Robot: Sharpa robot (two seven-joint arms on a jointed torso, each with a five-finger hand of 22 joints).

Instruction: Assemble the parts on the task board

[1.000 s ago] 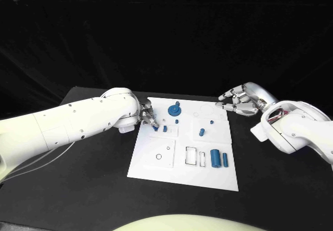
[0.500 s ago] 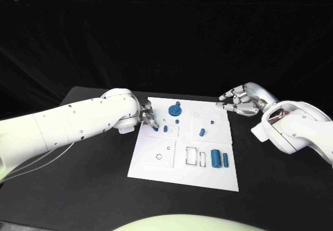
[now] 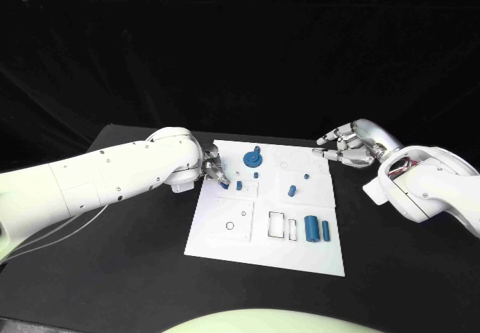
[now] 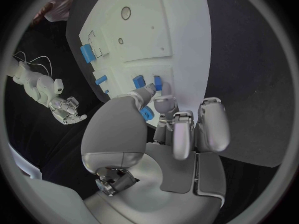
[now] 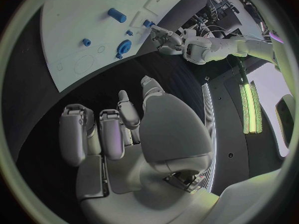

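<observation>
On the left, the left arm [image 3: 110, 177] reaches in over the black desk [image 3: 120, 263] to the left edge of the task board [image 3: 235, 239]. The left hand [image 3: 214, 171] is low over the far-left part of the board. In the left wrist view its fingertips [image 4: 163, 102] come together right at a small blue part [image 4: 158, 82], beside a second small blue piece [image 4: 138, 80]. They seem to touch or pinch it, but I cannot tell for sure if the hand really holds it. In the head view this part [image 3: 225, 185] sits at the fingertips, and the second piece [image 3: 240, 185] stands just to its right.

The task board lies flat in the middle of the desk. At its far edge stands a round blue part with a knob [image 3: 251, 159]. A small blue peg [image 3: 256, 175] is just near of it. More to the right, a short blue cylinder [image 3: 291, 190] lies near the middle and a small blue piece [image 3: 304, 176] is just far of it. In the near-right area two longer blue parts [image 3: 316, 227] lie side by side beside black outlined rectangles [image 3: 281, 225]. A small black ring mark [image 3: 229, 225] is on the near-left area.

On the right, the right hand [image 3: 347, 146] is held above the desk beyond the far-right corner of the board, well apart from the parts. Its fingers [image 5: 106, 129] are half curled and spread, and it holds nothing.
</observation>
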